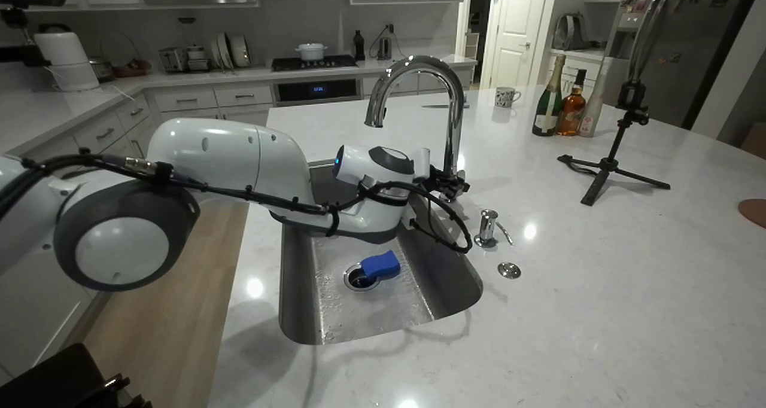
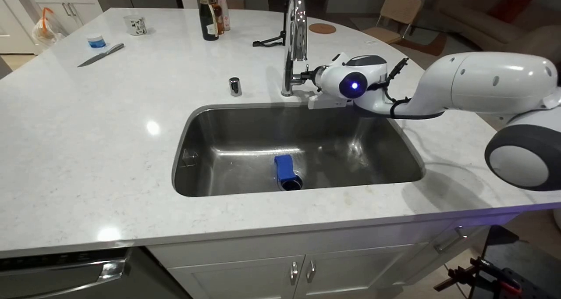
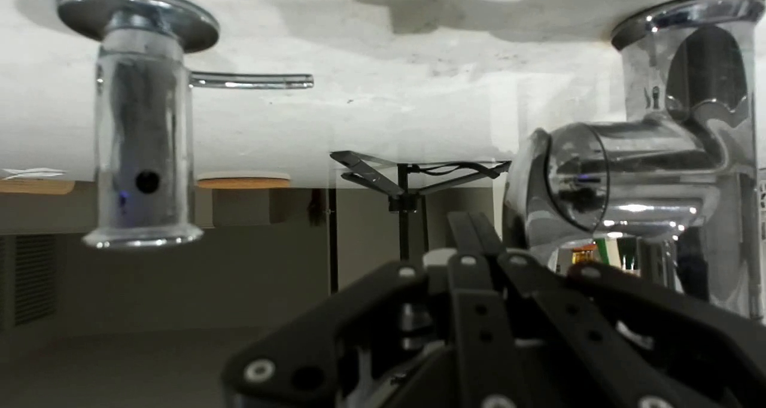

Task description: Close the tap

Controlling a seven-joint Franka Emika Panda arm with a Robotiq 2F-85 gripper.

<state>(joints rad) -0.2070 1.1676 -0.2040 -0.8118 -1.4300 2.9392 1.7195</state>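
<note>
Pincer (image 3: 474,231) pinched closed, tap (image 3: 658,169) at 2 o'clock in wrist view. Kinda blurry oven digits (image 1: 318,89) only caught in exterior view.

The Panda arm (image 1: 221,157) is spanning the steel sink (image 1: 296,297) from the left, its black gripper (image 1: 461,186) sitting just beside the chrome gooseneck faucet (image 1: 455,118). A blue sponge (image 1: 380,265) is overlapping the drain (image 1: 358,281); a black tripod (image 1: 609,164) is standing at right.

Blue sponge (image 2: 285,167) in sink (image 2: 263,128); black tripod (image 1: 608,164)
</note>
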